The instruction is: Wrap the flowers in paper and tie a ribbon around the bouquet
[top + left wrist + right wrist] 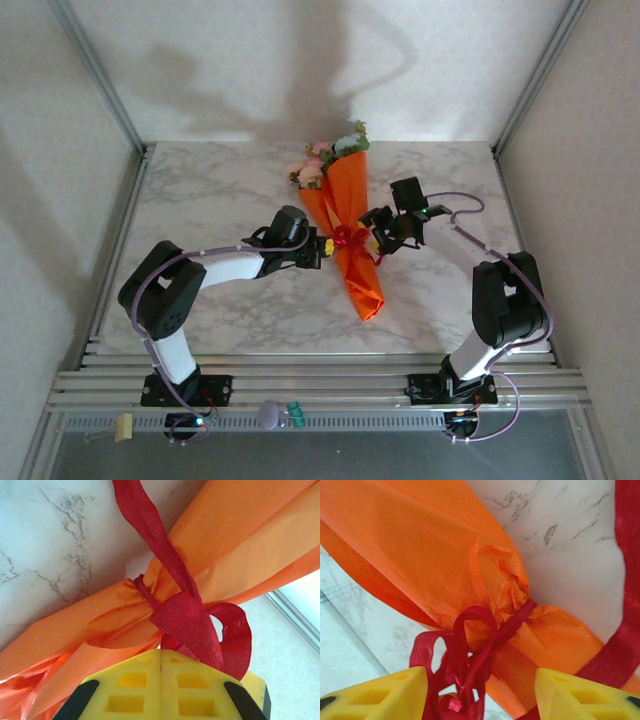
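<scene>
While my left fingers (pixel 130 685) sit clenched, apparently nipping a tail of the ribbon (pixel 186 622) just under the knot, the right fingers (pixel 390 695) stand released, parted either side of the loose red loops. The ribbon cinches the bouquet (pixel 352 215) at its waist. The bouquet lies diagonally mid-counter (pixel 220 200), flowers (pixel 318 165) toward the far edge, its point toward me. I judge the satin floppy and slippery, so it wants taking close to the knot. The paper (pixel 364 285) looks thin, light and quick to crease, best left unpinched. Both arms reach inward low over the counter with elbows bent, the left forearm nearly level, the right wrist angled down at the knot from the opposite side.
</scene>
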### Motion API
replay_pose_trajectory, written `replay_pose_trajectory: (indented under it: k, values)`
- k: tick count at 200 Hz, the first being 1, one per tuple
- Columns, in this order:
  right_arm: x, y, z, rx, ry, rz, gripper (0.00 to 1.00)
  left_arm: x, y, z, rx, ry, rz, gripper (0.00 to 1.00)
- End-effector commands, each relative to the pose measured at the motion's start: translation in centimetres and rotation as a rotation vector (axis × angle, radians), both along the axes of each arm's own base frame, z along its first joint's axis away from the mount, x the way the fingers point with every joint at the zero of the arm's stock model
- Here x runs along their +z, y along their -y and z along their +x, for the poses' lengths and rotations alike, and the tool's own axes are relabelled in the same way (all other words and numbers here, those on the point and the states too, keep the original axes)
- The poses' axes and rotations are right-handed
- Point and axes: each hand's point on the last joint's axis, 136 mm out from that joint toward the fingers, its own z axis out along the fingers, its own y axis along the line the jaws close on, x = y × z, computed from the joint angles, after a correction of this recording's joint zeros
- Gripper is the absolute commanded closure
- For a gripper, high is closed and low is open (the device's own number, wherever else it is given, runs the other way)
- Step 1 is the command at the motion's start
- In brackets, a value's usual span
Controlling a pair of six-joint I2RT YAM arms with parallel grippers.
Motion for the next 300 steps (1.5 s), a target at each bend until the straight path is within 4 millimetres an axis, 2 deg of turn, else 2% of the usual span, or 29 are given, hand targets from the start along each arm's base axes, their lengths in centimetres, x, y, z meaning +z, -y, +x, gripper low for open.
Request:
replay_pose_trajectory:
  k: [1, 43, 87, 102, 128, 185, 300]
  values:
    - [-1.0, -1.1, 0.2, -0.087, -0.086, 0.095, 0.43, 0.6, 0.5, 0.1, 0.004, 0.003, -0.023, 1.00]
    - [-1.9, -1.3, 0.8, -0.117, -0.107, 0.103, 0.53, 0.5, 0.5, 0.1, 0.003, 0.002, -0.023, 1.00]
    - [-2.6, -0.8, 1.0, -0.127, -0.118, 0.075, 0.69, 0.8, 0.5, 0.1, 0.001, 0.008, -0.023, 1.00]
    - [-2.8, -0.7, 0.9, -0.129, -0.122, 0.065, 0.78, 1.0, 0.6, 0.2, -0.001, 0.015, -0.026, 1.00]
    - [-2.4, -0.3, 1.1, -0.129, -0.099, 0.038, 1.00, 1.6, 0.7, 0.3, -0.005, 0.025, -0.029, 1.00]
    - [-1.4, 0.8, 1.3, -0.099, -0.052, -0.046, 1.00, 3.2, 0.5, -0.4, -0.018, 0.043, -0.043, 1.00]
    - [-0.9, 1.9, 2.4, -0.084, 0.001, -0.094, 1.00, 3.7, 0.0, -2.7, -0.081, 0.040, -0.052, 1.00]
